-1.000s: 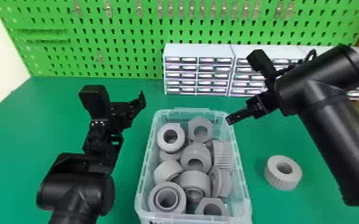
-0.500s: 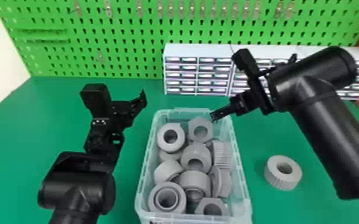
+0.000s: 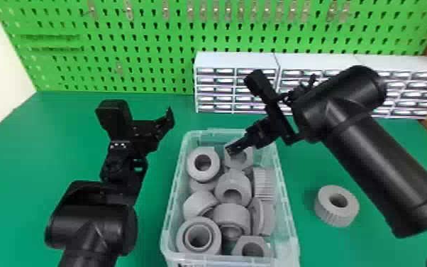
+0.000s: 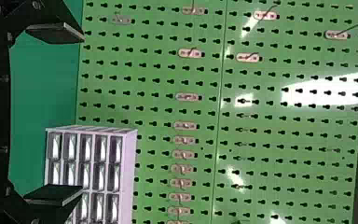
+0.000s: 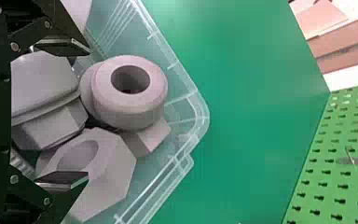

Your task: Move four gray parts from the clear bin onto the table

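Over the clear bin (image 3: 173,199), right end effector (image 3: 231,148), spread in right wrist view, left one (image 3: 166,120) parted.

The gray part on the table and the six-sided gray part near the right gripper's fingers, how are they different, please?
The table part is round outside, while the hex part has six flat sides. The table part has ribs around its side; the hex part is smooth. The table part sits on the table, the hex part inside the bin. Both are gray with a round hole.
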Controlling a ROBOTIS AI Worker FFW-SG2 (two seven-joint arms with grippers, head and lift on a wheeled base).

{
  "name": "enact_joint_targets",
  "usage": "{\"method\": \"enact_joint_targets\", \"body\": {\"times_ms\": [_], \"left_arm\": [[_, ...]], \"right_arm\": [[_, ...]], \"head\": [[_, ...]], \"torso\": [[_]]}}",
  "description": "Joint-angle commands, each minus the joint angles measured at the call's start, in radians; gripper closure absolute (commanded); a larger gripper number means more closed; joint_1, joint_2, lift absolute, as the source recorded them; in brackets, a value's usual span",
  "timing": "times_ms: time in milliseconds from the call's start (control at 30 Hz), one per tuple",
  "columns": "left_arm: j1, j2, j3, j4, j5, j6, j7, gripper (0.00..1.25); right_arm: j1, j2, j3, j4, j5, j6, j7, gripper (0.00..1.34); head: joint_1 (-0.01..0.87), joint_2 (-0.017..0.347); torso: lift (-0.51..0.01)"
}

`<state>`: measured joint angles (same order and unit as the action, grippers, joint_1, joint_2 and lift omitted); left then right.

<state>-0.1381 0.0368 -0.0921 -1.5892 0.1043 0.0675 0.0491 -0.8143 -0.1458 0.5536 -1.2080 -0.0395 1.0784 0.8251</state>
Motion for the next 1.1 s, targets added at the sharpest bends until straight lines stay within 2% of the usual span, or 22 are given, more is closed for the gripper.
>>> {"method": "enact_joint_targets", "body": {"times_ms": [0, 467, 1067], "left_arm": [[0.0, 0.0, 0.002, 0.0, 0.0, 0.0, 0.0, 0.14], [0.002, 0.0, 0.005, 0.0, 0.003, 0.0, 0.0, 0.14], [0.0, 0.0, 0.011, 0.0, 0.005, -0.002, 0.0, 0.14]], "right_arm": [[-0.003, 0.0, 0.04, 0.007, -0.022, -0.018, -0.007, 0.33], [0.0, -0.003, 0.126, 0.047, -0.046, -0.052, -0.009, 0.33], [0.001, -0.003, 0.172, 0.088, -0.082, -0.068, -0.009, 0.33]], "head": [[0.693, 0.072], [0.693, 0.072], [0.693, 0.072]], "torso": [[-0.052], [-0.052], [-0.052]]}}
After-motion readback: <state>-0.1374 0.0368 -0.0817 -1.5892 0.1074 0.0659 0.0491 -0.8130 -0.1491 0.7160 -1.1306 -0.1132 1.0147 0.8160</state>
